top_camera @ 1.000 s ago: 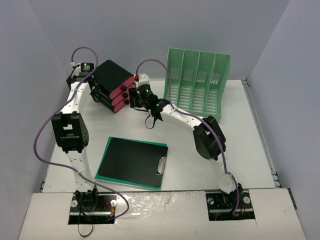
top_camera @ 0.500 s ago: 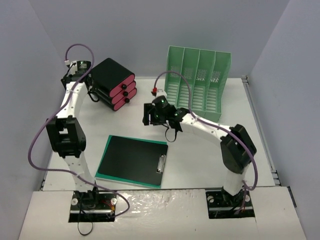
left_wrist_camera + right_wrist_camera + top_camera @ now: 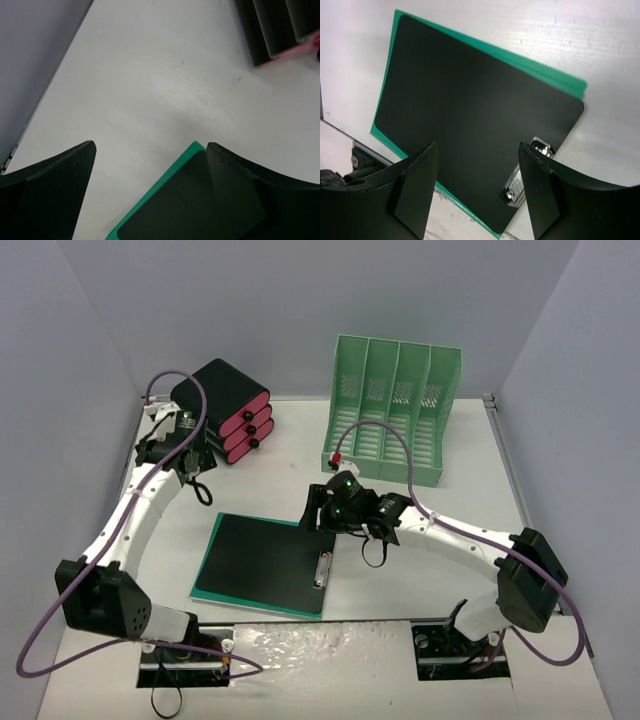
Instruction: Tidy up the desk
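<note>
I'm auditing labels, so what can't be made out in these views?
Green folder: top external, mostly covered by the black clipboard.
Drawer unit: left wrist, cut off by the frame edge.
Clipboard's metal clip: right wrist, partly behind a finger of the right end effector.

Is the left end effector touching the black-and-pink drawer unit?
Apart. The left wrist view shows a stretch of bare desk between the open left end effector and the drawer unit in the top right corner.
</note>
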`<state>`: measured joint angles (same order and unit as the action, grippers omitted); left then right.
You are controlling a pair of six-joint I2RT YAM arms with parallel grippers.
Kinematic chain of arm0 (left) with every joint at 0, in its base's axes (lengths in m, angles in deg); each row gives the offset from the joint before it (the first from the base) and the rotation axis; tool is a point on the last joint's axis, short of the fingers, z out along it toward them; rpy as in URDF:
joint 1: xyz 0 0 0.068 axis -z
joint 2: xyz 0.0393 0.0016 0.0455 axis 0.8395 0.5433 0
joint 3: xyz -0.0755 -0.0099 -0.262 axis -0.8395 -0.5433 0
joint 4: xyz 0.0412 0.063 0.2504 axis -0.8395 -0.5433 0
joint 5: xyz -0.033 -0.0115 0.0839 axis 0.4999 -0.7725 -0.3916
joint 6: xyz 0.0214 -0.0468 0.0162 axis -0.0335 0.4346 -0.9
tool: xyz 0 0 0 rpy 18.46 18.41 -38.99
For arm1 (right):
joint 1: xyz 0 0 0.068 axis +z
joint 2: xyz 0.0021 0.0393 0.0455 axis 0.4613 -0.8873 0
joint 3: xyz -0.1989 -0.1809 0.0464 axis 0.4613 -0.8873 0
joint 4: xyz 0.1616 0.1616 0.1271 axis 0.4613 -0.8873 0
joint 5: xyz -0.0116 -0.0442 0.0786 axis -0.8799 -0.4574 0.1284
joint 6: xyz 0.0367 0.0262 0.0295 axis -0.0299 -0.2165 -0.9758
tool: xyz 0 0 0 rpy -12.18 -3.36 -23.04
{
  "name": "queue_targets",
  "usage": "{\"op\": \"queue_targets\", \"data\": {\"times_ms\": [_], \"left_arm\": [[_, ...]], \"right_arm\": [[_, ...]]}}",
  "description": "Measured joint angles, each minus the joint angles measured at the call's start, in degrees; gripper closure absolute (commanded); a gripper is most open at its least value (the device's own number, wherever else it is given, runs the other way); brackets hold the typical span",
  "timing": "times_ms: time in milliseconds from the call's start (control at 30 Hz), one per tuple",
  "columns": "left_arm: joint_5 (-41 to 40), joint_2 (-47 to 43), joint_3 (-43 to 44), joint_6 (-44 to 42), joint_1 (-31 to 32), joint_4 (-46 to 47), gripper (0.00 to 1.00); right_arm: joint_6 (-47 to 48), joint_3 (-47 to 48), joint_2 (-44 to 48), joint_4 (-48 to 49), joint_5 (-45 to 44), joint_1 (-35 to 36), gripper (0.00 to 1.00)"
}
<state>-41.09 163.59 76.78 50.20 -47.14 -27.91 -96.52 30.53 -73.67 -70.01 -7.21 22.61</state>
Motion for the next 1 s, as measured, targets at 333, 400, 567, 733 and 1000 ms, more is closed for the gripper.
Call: {"op": "queue_targets", "data": {"times_ms": [333, 400, 567, 733, 1000], "left_arm": [[3.0, -11.2, -10.0, 6.1, 8.0, -5.3, 0.09], [3.8, -11.7, -10.9, 6.8, 8.6, -5.6, 0.09], [5.7, -11.8, -13.4, 8.1, 9.8, -5.9, 0.09], [8.4, -10.8, -17.4, 9.3, 10.4, -5.6, 0.09], [11.7, -9.8, -21.6, 9.8, 10.4, -3.7, 0.09]], "right_arm": [[-9.4, -11.3, 9.3, -1.1, -1.3, 2.2, 0.39], [-11.2, -13.3, 11.1, -1.2, -1.9, 2.5, 0.40], [-14.9, -18.0, 15.3, -1.4, -3.4, 3.7, 0.47], [-17.7, -20.2, 15.9, -1.5, -4.7, 5.4, 0.47], [-21.1, -24.8, 15.0, 3.0, -5.8, 8.7, 0.47]]}}
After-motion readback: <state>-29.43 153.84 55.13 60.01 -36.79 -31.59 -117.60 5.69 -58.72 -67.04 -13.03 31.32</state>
